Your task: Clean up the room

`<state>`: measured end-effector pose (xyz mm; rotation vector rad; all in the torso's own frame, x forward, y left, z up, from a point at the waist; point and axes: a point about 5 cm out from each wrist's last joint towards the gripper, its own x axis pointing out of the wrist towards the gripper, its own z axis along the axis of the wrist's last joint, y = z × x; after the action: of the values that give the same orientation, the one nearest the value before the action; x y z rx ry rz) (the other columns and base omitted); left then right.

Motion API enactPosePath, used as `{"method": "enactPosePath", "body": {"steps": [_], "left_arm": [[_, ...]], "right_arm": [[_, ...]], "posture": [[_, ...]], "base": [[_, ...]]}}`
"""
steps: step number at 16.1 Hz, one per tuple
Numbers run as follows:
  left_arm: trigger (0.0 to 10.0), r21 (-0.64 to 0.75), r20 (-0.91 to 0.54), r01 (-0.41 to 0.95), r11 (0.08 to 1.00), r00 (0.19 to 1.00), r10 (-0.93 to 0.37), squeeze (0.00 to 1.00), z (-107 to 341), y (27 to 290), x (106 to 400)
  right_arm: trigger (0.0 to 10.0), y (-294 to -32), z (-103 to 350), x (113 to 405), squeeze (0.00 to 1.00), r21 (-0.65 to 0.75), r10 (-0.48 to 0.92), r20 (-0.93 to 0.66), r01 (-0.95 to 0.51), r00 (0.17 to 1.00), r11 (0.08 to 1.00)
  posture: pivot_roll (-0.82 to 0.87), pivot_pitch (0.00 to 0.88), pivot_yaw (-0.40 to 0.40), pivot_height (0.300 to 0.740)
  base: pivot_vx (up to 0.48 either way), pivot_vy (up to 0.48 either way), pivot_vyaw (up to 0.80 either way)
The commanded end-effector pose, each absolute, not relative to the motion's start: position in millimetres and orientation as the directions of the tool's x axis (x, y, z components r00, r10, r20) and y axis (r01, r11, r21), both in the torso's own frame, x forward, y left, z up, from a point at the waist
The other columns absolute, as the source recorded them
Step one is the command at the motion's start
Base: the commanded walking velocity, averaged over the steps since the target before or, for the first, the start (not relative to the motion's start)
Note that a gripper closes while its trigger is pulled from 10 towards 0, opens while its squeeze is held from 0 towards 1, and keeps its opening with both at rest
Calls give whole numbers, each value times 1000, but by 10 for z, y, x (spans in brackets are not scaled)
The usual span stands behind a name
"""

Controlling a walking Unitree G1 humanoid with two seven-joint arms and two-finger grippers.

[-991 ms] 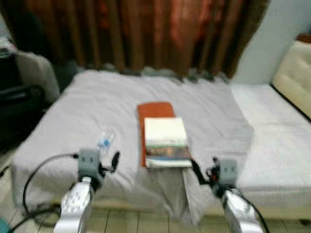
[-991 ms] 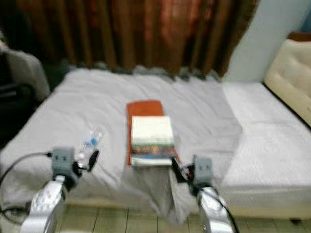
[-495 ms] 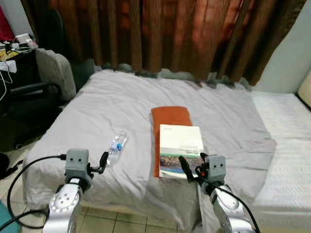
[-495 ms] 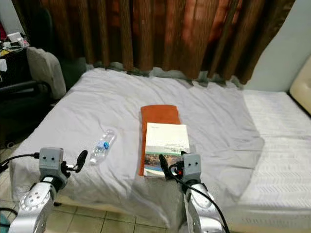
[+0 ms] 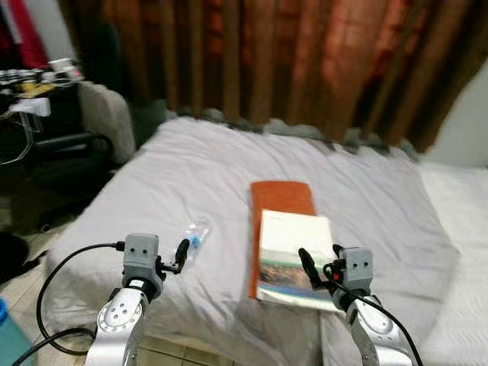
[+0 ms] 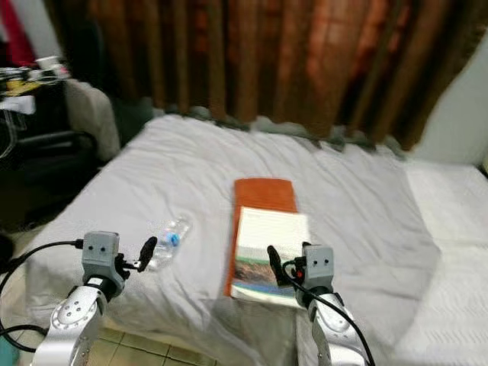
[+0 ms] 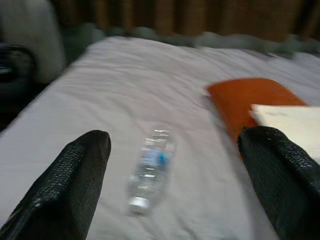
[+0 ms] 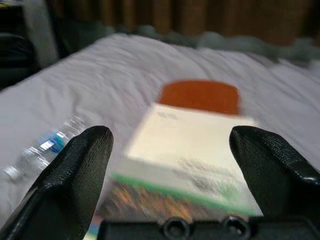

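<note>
A clear plastic water bottle [image 5: 192, 235] with a blue label lies on the grey bed sheet [image 5: 213, 175], left of the middle. A pale book [image 5: 293, 256] with a colourful lower cover rests on an orange cushion [image 5: 280, 200] at the bed's middle. My left gripper [image 7: 180, 200] is open, held short of the bottle [image 7: 151, 167] near the bed's front edge. My right gripper [image 8: 185, 170] is open too, just in front of the pale book [image 8: 195, 152], with nothing between its fingers.
Brown curtains [image 5: 290, 61] hang behind the bed. A dark chair and cluttered desk [image 5: 46, 137] stand at the left. A second white mattress [image 5: 465, 221] adjoins on the right. Tiled floor [image 5: 160, 354] lies below the bed's front edge.
The view has swung left and nearer, so the bed and book sit further right in the picture. Both grippers stay open, raised in front of me.
</note>
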<state>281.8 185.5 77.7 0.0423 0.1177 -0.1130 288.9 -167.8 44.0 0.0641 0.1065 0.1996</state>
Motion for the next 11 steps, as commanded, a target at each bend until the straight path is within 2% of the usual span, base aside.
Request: {"method": "enactPosePath", "body": {"steps": [1,4,6,8,11], "left_arm": [[10000,60,-119,99,993,989,-91,0,808,1942,2830],[10000,41,-116,111,993,988,-106,0,811,1941,2826],[10000,28,-110,125,992,987,-121,0,813,1928,2819],[10000,34,-112,128,991,986,-124,0,815,1925,2824],[10000,45,-119,129,991,985,-123,0,821,1923,2865]], "right_arm": [[10000,-1562,491,2933,0,88,236,-72,-230,969,969],[10000,-1552,496,2940,0,87,238,-72,-232,969,969],[10000,-1558,489,2942,0,75,233,-81,-227,969,971],[10000,-1561,478,2944,0,98,227,-86,-218,970,971],[10000,-1564,476,2947,0,97,222,-88,-213,971,972]], "posture": [[114,0,-81,740],[110,0,-75,740],[109,0,-74,740],[107,0,-73,740],[103,0,-70,740]], "base": [[458,0,0],[429,101,0],[0,480,0],[0,480,-500],[0,480,-800]]}}
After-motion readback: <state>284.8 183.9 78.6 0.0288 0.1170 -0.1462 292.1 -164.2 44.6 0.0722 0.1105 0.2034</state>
